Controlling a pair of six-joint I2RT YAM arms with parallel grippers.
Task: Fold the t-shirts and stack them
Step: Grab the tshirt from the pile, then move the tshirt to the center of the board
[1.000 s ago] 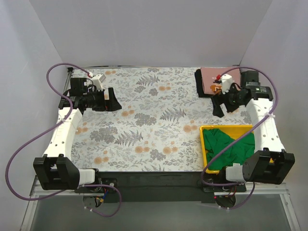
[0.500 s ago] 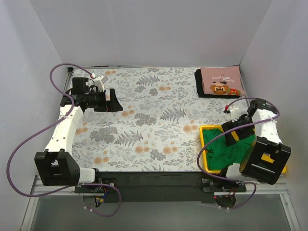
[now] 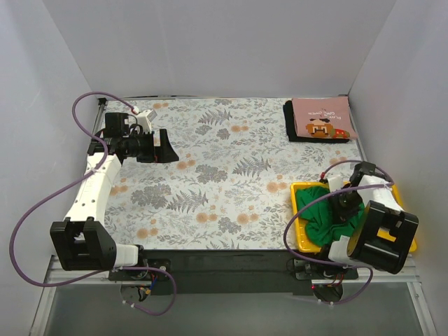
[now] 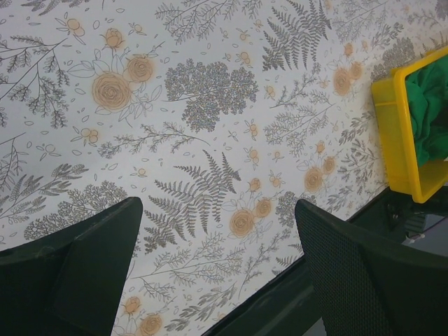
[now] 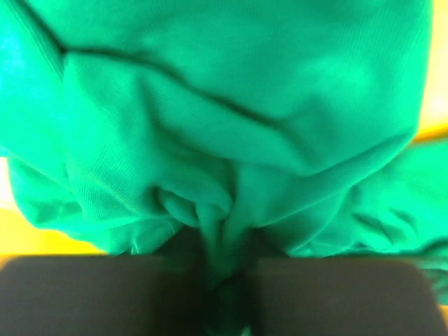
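A crumpled bright green t-shirt (image 3: 323, 210) lies in the yellow tray (image 3: 299, 190) at the front right. My right gripper (image 3: 341, 204) is down in the tray, shut on a fold of the green t-shirt (image 5: 224, 105), which fills the right wrist view and bunches between the jaws. A folded dusty pink t-shirt (image 3: 322, 119) with a brown print rests on a black t-shirt (image 3: 290, 124) at the back right corner. My left gripper (image 3: 162, 147) hovers open above the left of the table, nothing between its fingers (image 4: 77, 266).
The table wears a floral cloth (image 3: 217, 168). The yellow tray (image 4: 402, 133) with green cloth shows at the right edge of the left wrist view, near the table's dark front edge (image 4: 280, 308). Purple cables loop beside both arms.
My right arm swung from the pink stack at the back down into the yellow tray, and its gripper closed on the green t-shirt. The left arm barely moved.
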